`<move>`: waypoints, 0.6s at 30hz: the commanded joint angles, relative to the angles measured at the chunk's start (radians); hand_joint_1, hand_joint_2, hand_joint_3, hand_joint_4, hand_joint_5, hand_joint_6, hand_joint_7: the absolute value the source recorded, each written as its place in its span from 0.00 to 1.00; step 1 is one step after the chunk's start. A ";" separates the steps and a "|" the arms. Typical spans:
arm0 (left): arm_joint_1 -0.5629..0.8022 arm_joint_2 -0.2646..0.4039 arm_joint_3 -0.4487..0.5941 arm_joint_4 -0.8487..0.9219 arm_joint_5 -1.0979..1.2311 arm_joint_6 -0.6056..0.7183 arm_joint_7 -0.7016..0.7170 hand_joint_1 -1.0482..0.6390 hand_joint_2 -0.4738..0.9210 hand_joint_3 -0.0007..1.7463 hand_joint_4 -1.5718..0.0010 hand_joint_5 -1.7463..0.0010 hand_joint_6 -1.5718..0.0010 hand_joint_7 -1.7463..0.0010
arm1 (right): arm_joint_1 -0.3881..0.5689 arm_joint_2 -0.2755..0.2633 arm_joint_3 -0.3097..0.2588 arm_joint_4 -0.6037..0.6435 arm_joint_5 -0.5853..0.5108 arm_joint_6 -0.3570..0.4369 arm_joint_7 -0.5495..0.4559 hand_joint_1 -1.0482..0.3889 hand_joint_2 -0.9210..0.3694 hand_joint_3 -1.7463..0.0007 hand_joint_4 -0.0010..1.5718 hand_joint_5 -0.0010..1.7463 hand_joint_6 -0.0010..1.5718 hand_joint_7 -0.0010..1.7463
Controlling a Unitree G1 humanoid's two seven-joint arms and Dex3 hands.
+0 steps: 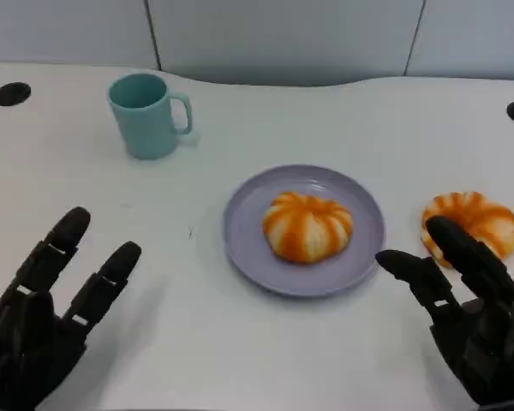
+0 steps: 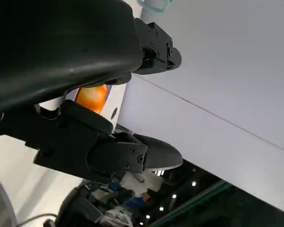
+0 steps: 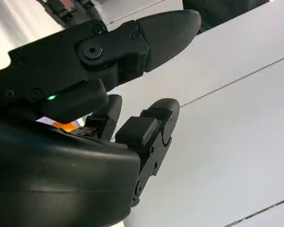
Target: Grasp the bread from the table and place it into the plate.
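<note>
- My right robot hand [image 1: 467, 321] is spread and holds nothing; its fingertips [image 1: 443, 229] overlap the near edge of the bread on the worktop [image 1: 488, 218].
- My left robot hand [image 1: 47, 317] is likewise spread, empty.
- That bread lies at 3 o'clock of the plate [image 1: 244, 231], which already carries a second bun [image 1: 307, 225].
- Judgement: light, soft, crushable. Cradle its sides gently.

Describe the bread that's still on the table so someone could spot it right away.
Start at the purple plate in the middle of the white table; it holds one orange-striped bun. The bread on the table is its twin to the right, lying bare just beyond the right hand.
</note>
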 commanded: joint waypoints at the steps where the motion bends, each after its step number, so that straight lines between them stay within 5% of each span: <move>1: 0.037 -0.018 0.023 -0.039 -0.005 0.065 -0.021 0.24 1.00 0.33 0.86 0.99 0.91 1.00 | 0.005 0.005 0.004 0.006 -0.003 0.009 -0.007 0.33 0.00 0.95 0.29 0.47 0.50 0.01; 18: -0.006 -0.108 0.062 0.011 0.073 0.051 0.002 0.30 1.00 0.25 0.80 0.98 0.85 0.98 | 0.032 -0.001 0.020 -0.010 -0.016 0.010 -0.010 0.30 0.00 0.96 0.30 0.45 0.51 0.01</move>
